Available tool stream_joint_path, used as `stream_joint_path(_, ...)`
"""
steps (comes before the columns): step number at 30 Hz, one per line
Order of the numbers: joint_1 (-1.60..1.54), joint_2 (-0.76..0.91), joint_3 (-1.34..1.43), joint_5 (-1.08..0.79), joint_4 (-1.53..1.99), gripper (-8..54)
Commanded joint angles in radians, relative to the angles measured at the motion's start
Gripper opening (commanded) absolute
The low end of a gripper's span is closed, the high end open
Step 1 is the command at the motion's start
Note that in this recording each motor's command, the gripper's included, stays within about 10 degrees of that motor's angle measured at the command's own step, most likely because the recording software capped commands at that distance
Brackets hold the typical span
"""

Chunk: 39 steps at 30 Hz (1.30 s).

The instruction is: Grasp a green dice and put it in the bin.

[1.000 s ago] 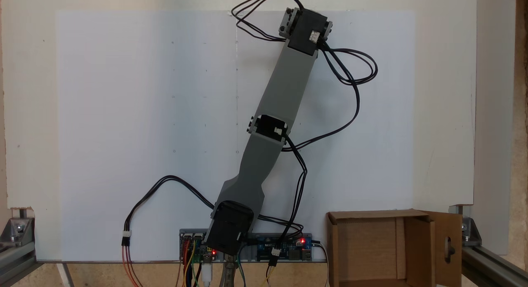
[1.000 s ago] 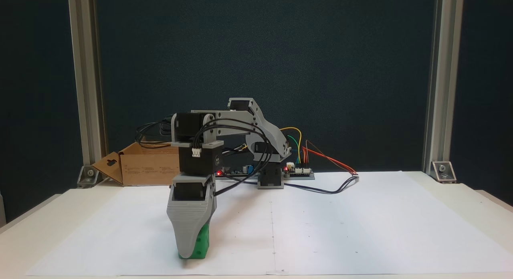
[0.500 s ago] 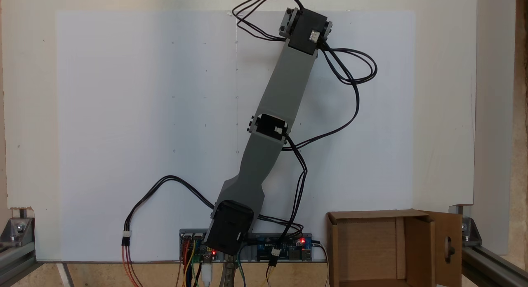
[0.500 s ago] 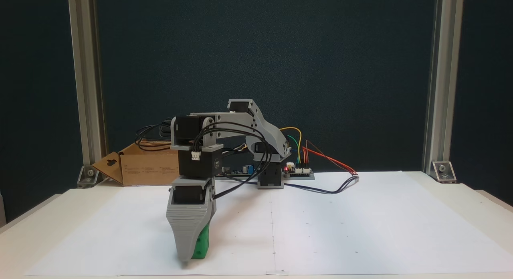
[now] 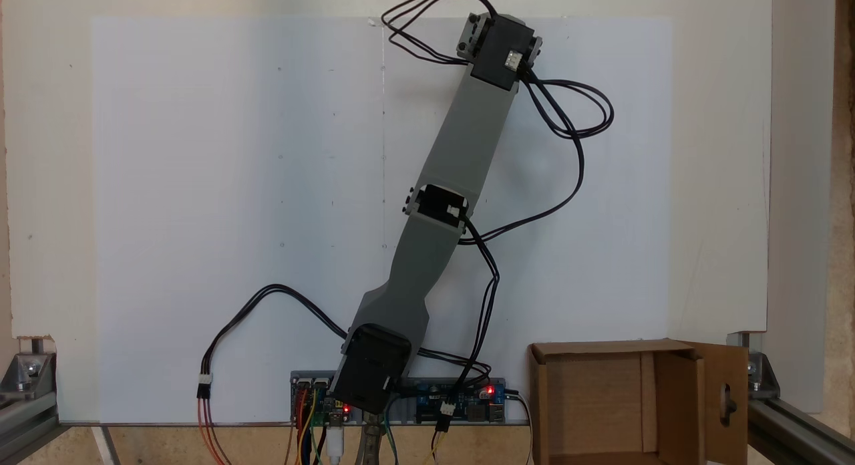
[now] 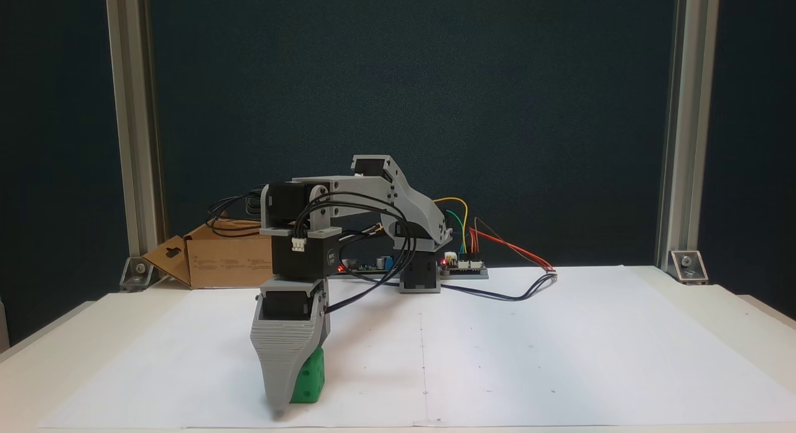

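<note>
On white paper [image 6: 528,358], green dice [image 6: 309,378] sits behind gripper [image 6: 278,403].

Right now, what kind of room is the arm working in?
Most likely a hobby robotics test bench: aluminium frame posts against a dark backdrop, bare circuit boards with loose jumper wires, white paper taped over the table.

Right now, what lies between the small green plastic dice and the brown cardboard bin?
In a fixed view, bare white paper lies between green dice and cardboard bin.
</note>
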Motion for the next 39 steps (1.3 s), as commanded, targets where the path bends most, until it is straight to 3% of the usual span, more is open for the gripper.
stream_joint_path(1,0.000,0.012,-0.058,0.023,-0.006,38.5)
stream_joint_path(15,0.005,0.011,-0.058,0.015,-0.005,12.2)
stream_joint_path(25,0.008,0.035,-0.015,0.021,0.012,12.2)
stream_joint_path(39,-0.023,0.640,0.815,0.025,-0.376,12.2)
